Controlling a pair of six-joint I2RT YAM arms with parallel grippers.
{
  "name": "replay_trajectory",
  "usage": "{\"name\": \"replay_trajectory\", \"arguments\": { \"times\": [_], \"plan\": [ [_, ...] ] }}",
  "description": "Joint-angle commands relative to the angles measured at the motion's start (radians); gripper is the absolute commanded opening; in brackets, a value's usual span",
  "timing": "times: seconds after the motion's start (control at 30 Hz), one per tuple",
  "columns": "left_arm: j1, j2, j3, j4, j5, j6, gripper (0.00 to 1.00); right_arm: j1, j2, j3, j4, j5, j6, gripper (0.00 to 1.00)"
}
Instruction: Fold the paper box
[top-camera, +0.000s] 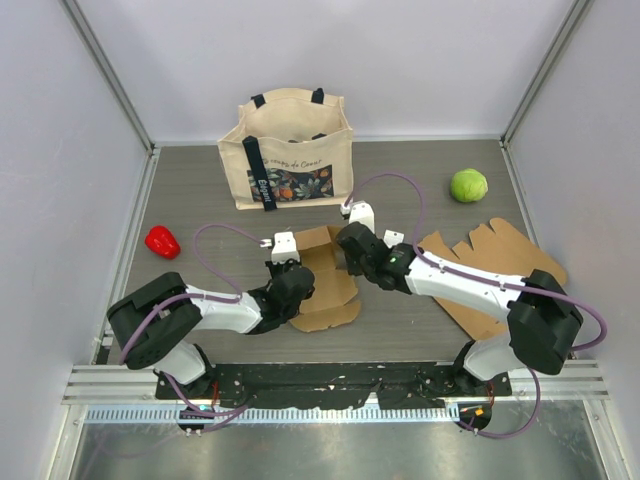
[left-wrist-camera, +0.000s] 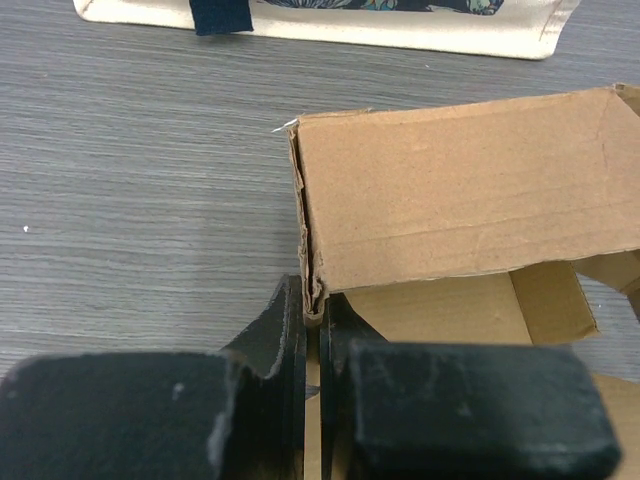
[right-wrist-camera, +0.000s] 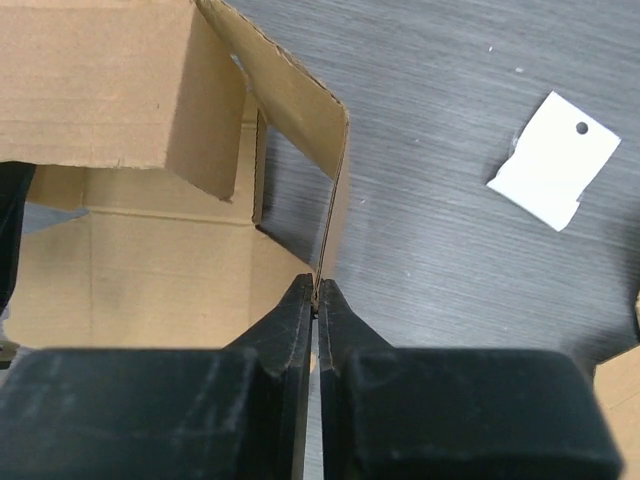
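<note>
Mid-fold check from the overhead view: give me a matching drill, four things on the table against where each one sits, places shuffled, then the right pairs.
Things
1. tote bag
2. red pepper
3. green fruit
4. paper box

Places
A. far right of the table, on its own
B. centre, clamped by the left gripper and the right gripper
C. far side, middle, standing upright
D. left side, near the wall

Pairs: 1-C, 2-D, 3-A, 4-B
</note>
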Motion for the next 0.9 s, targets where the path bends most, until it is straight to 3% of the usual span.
{"name": "replay_trajectory", "arguments": {
  "times": [0.0, 0.3, 0.5, 0.63, 0.7, 0.73, 0.87],
  "plan": [
    [0.0, -0.013, 0.031, 0.016, -0.027, -0.013, 0.0, 0.008, -0.005, 0.066, -0.025, -0.062, 0.136, 0.07],
    [0.0, -0.014, 0.031, 0.017, -0.024, -0.013, 0.0, 0.024, 0.057, 0.105, -0.059, -0.131, 0.37, 0.01],
    [0.0, -0.013, 0.031, 0.017, -0.021, -0.018, 0.0, 0.05, 0.077, 0.007, 0.088, -0.121, 0.446, 0.06],
    [0.0, -0.007, 0.031, 0.022, -0.03, -0.015, 0.0, 0.057, 0.08, -0.061, 0.222, -0.176, 0.308, 0.18],
    [0.0, -0.007, 0.033, 0.022, -0.033, -0.006, 0.0, 0.059, 0.062, -0.079, 0.239, -0.223, 0.262, 0.25],
    [0.0, -0.01, 0.031, 0.023, -0.034, -0.006, 0.0, 0.056, 0.045, -0.098, 0.247, -0.235, 0.239, 0.38],
    [0.0, -0.016, 0.027, 0.025, -0.039, -0.001, 0.0, 0.048, -0.09, -0.109, 0.202, -0.275, 0.13, 0.5]
  ]
}}
